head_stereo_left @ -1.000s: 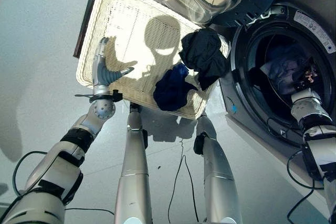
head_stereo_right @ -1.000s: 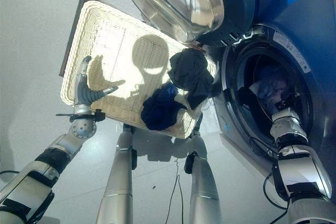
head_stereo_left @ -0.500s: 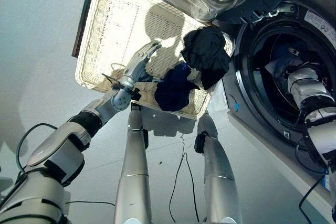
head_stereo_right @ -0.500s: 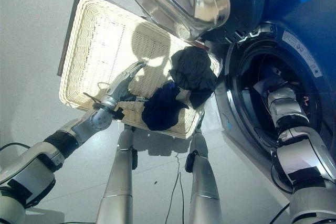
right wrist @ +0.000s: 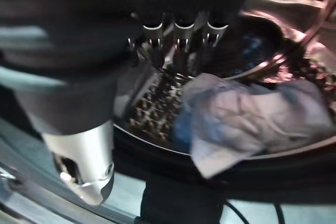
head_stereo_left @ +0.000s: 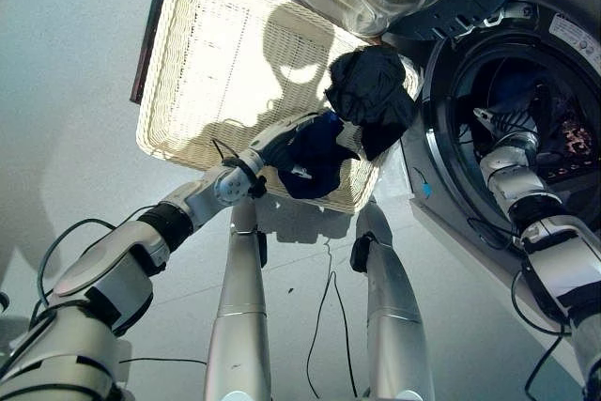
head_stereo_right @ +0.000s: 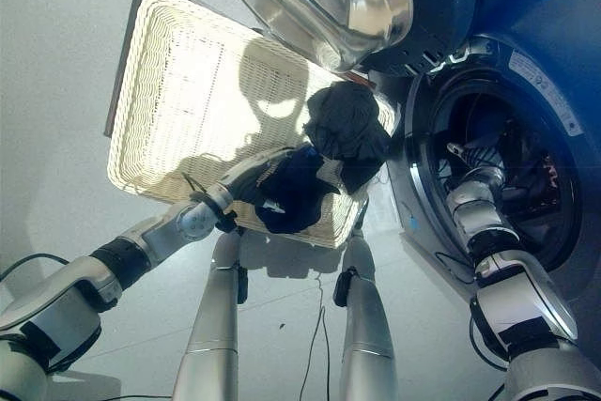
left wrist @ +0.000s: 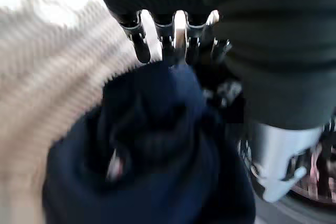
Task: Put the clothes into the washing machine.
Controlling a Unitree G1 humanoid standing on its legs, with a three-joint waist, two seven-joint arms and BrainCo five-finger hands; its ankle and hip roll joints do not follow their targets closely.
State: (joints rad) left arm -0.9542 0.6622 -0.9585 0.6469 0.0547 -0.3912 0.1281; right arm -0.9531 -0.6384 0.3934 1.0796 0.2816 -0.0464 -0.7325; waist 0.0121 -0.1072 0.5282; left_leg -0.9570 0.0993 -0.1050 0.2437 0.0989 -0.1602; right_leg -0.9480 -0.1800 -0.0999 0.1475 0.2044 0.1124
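Left hand (head_stereo_left: 282,143): reaches into the wicker basket (head_stereo_left: 202,63), fingers extended onto the dark blue garment (head_stereo_left: 315,159); no closed grasp visible.
Right hand (head_stereo_left: 495,125): inside the washing machine drum (head_stereo_left: 563,152), fingers straight, holding nothing.
Black garment (head_stereo_left: 369,91): at the basket's edge nearest the machine.
Pale cloth (right wrist: 247,119): lies in the drum.

Pale floor (head_stereo_left: 75,91), wicker basket (head_stereo_left: 207,53) and washing machine (head_stereo_right: 563,91) standing on it
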